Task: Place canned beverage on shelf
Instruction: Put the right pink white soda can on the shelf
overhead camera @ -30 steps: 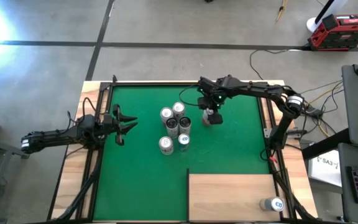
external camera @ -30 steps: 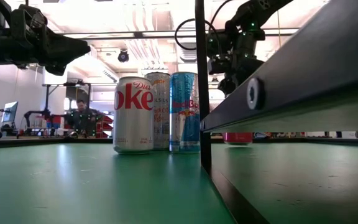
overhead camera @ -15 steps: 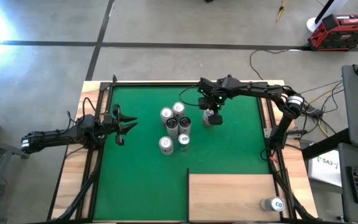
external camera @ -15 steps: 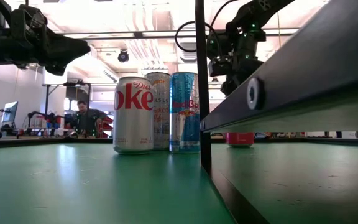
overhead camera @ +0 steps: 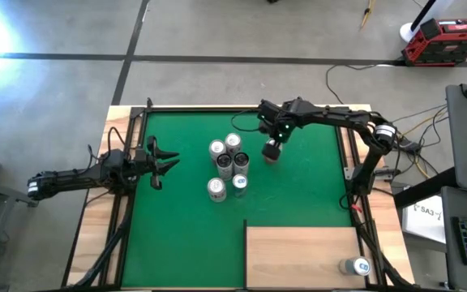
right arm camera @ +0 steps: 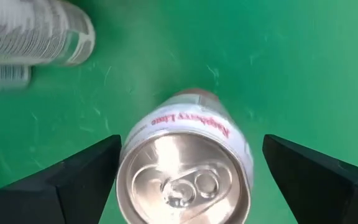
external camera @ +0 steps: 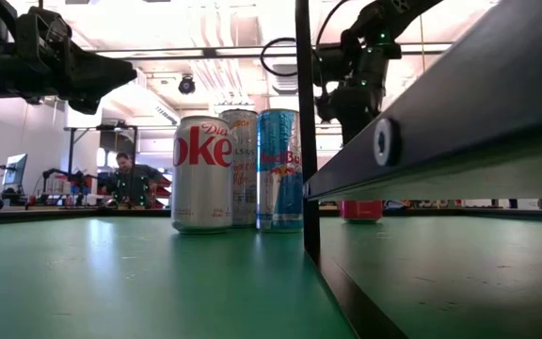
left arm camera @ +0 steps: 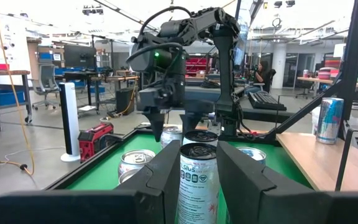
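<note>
Shelf (overhead camera: 300, 255) placement is not yet under way: the right gripper (overhead camera: 272, 152) has just spread its jaws wider over a raspberry-lime can (right arm camera: 185, 168), unpinched, on the green surface (overhead camera: 298, 203).

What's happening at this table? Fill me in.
The right gripper hangs open above a lone can standing on the green mat, fingers spread to either side of it without touching. That can stands apart from a cluster of cans near the mat's middle. One can already stands on the plywood shelf in the corner. The left gripper waits at the mat's left edge, pointed toward the cluster and holding nothing.
</note>
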Tool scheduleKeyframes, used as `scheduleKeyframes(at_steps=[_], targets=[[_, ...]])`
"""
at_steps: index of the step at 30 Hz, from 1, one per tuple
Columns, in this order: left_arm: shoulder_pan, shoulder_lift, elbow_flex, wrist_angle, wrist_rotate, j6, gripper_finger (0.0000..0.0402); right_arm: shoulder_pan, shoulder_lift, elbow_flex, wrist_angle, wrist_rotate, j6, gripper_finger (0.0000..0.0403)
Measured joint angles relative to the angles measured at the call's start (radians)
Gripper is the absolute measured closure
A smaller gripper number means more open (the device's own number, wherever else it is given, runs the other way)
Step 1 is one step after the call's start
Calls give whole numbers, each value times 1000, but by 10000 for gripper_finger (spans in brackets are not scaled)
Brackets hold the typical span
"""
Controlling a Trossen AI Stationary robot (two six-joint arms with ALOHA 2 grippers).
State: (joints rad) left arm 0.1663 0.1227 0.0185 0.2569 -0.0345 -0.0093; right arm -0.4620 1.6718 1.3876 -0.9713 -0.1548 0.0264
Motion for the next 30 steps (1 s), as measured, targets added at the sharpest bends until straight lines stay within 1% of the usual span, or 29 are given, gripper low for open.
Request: scheduleKeyframes(at_steps=[4, 12, 19, 22, 30], targets=[[0, 0, 0, 0, 0, 0, 313, 6, 0, 0, -32, -2, 153, 21], [0, 0, 0, 0, 0, 0, 313, 7, 0, 0, -83, -11, 531, 21], [0, 0, 0, 0, 0, 0, 313, 26, 0, 0, -83, -9, 949, 21], [0, 0, 0, 0, 0, 0, 313, 41, 0, 0, -82, -1, 1102, 21], [0, 0, 0, 0, 0, 0, 313, 67, 0, 0, -19, 3, 1377, 21]])
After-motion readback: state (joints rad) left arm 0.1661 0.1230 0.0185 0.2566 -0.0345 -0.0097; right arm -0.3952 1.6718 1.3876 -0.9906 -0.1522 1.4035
